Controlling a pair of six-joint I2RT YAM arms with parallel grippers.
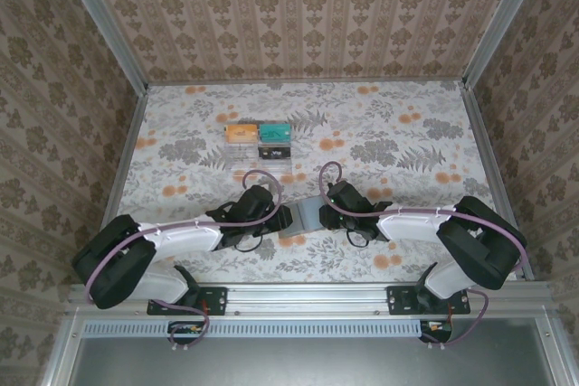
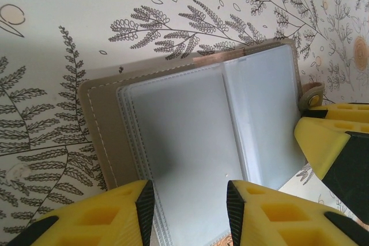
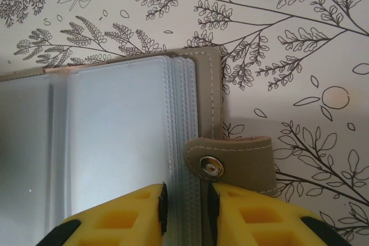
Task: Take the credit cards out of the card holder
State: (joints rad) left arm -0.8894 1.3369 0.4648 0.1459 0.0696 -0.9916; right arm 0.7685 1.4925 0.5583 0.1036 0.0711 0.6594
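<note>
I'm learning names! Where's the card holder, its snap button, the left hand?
card holder (image 2: 173, 136), left wrist view, clear inner sleeve.
snap button (image 3: 211, 167), right wrist view, metal stud.
left hand (image 2: 189, 200), left wrist view, between fingertips.

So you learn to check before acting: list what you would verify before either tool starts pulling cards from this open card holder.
1. Card holder lies open on the table: ok.
2. Snap strap unfastened: ok.
3. Left tool open, straddling the sleeves: ok.
4. Right tool gripping the sleeve edges: cannot tell.
5. Credit cards visible inside the frosted sleeves: no.
</note>
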